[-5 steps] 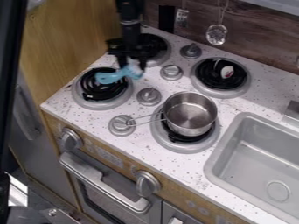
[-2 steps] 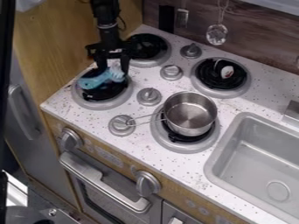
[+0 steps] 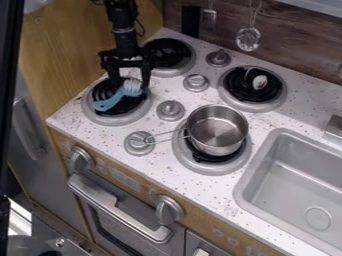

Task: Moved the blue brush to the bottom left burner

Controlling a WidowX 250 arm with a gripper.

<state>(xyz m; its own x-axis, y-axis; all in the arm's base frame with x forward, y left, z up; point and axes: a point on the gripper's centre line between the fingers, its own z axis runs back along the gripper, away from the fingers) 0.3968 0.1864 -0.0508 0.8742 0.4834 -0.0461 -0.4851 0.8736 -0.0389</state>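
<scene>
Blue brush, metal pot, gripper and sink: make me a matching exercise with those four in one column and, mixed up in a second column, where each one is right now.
Column 1
1. Blue brush
2. Metal pot
3. Gripper
4. Sink

Column 2
A. Set into the counter, to the right of the burners
B. On the bottom right burner
C. Hanging over the left side of the stove
D. On the bottom left burner

Right pairs: 1-D, 2-B, 3-C, 4-A
</scene>
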